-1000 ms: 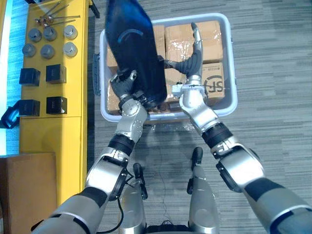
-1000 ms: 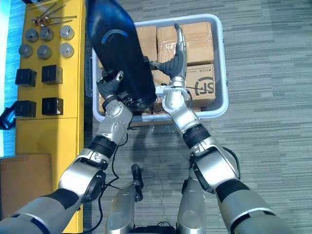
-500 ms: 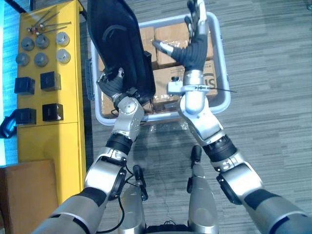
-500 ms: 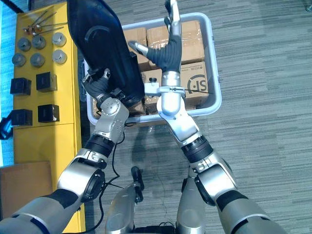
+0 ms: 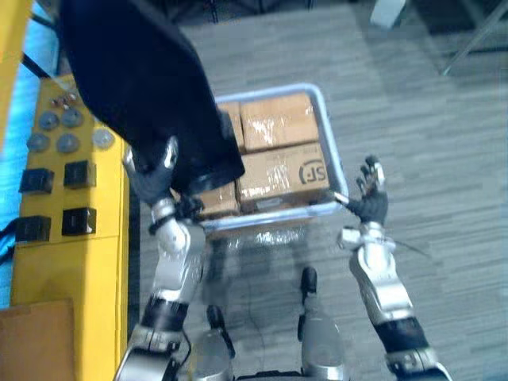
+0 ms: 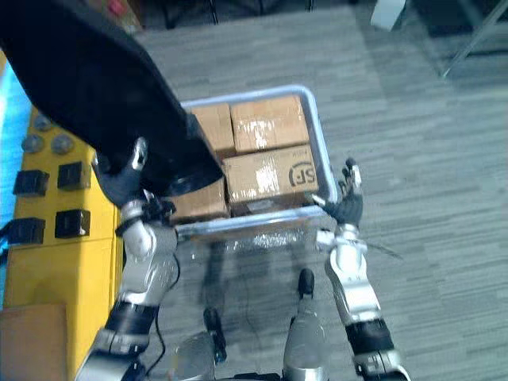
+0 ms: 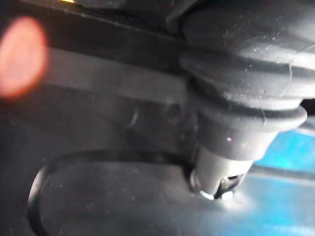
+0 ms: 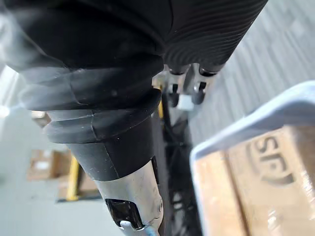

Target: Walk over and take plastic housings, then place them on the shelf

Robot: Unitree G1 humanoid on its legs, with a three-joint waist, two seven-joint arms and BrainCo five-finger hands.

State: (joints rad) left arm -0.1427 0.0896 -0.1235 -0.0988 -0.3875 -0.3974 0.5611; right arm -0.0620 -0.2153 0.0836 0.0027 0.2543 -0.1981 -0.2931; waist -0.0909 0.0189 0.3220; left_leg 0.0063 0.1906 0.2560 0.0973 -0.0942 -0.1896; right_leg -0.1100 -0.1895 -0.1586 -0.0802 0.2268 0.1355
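A large black plastic housing (image 5: 135, 87) is raised high over the left part of the grey bin (image 5: 329, 159), close to the head camera. My left hand (image 5: 149, 176) grips its lower edge with curled fingers. In the left wrist view the housing's dark surface (image 7: 98, 98) lies right against that hand. My right hand (image 5: 370, 198) hangs beside the bin's near right corner, fingers straight and holding nothing. The right wrist view looks past it to the bin's rim (image 8: 256, 118).
The bin holds taped cardboard boxes (image 5: 278, 123). A yellow shelf top (image 5: 71, 238) runs along the left, carrying black cubes (image 5: 79, 175) and metal cylinders (image 5: 67, 141). A brown cardboard box (image 5: 32, 341) sits at the lower left. Grey carpet lies to the right.
The left hand has lifted the housing higher and nearer the camera. The right hand has drawn back from over the boxes to the bin's near right corner. The camera view has shifted.
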